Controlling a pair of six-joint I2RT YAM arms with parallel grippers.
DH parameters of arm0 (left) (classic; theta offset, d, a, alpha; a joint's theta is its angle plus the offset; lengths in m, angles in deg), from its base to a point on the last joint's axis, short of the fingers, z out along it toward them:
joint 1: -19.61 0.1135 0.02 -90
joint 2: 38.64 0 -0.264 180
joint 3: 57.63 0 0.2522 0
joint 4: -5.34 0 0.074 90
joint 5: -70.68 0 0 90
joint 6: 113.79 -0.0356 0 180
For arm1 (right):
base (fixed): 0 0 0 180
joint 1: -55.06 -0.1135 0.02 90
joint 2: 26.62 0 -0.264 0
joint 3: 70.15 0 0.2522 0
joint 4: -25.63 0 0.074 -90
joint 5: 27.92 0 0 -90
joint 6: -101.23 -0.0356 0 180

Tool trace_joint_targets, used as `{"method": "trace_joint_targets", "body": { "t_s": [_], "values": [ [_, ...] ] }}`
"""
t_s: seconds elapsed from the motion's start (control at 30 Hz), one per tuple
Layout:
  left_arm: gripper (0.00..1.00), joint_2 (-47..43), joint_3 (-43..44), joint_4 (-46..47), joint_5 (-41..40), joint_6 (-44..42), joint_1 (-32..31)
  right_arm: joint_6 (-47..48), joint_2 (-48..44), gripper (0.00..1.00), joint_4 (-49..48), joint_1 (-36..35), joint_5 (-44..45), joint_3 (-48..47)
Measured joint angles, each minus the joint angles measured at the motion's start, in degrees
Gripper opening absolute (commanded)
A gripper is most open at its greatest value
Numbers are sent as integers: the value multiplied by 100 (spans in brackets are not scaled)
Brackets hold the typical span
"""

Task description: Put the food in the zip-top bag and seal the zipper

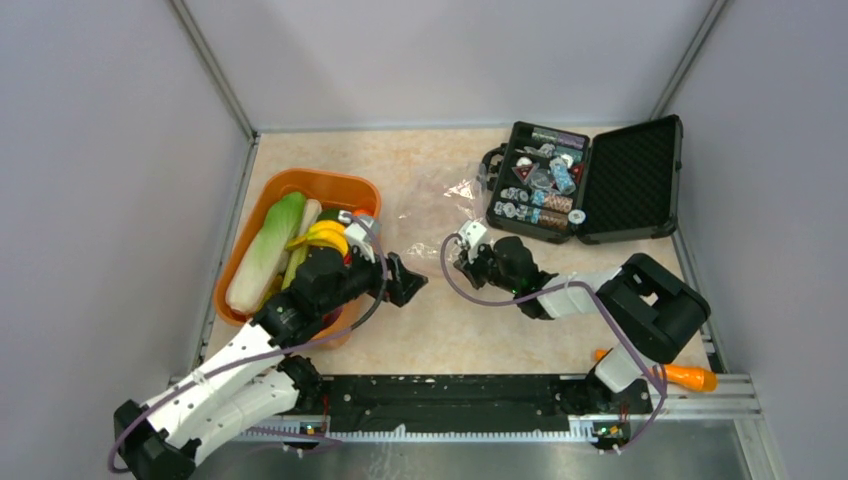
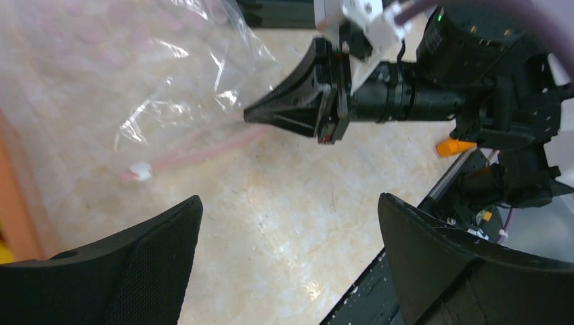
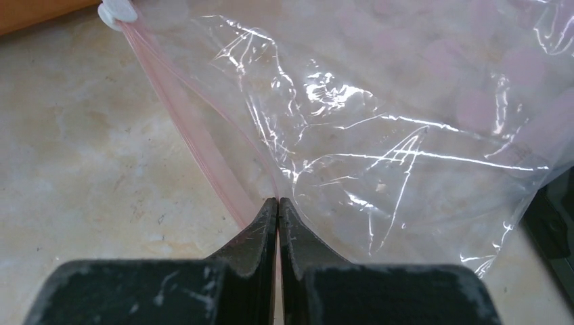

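The right gripper (image 3: 278, 203), fingers pressed together, pinches the pink zipper (image 3: 203, 152) of the clear zip-top bag (image 3: 379, 135), which lies near the orange tub (image 1: 300, 182). The left gripper (image 2: 290, 203) hangs spread beside that tub, and the food (image 1: 322, 237) is inside it.

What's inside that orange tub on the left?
The orange tub holds a long green-and-white cabbage, a pale stalk and yellow bananas. The left arm covers its near right part, so anything lying there is hidden.
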Motion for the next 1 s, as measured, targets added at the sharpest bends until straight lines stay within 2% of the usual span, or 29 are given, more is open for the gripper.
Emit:
{"method": "trace_joint_targets", "body": {
  "t_s": [0.17,0.37,0.43,0.5,0.77,1.0],
  "values": [
    [97,297,-221,44,-855,306,-933,-485,-7,0,-199,68,203,28],
    [84,535,-588,328,-1849,1043,-1523,-870,-7,0,-299,125,315,28],
    [77,643,-730,422,-2076,1281,-1596,-951,-7,0,-332,129,334,28],
    [75,837,-894,667,-2306,1493,-1631,-1012,-7,0,-380,136,343,28],
    [74,2227,-1130,2109,-2929,1921,-1676,-1110,-37,0,-420,146,350,57],
    [59,3307,-1130,3447,-3617,2238,-1685,-1115,-170,0,-420,146,337,142]
  ]
}}
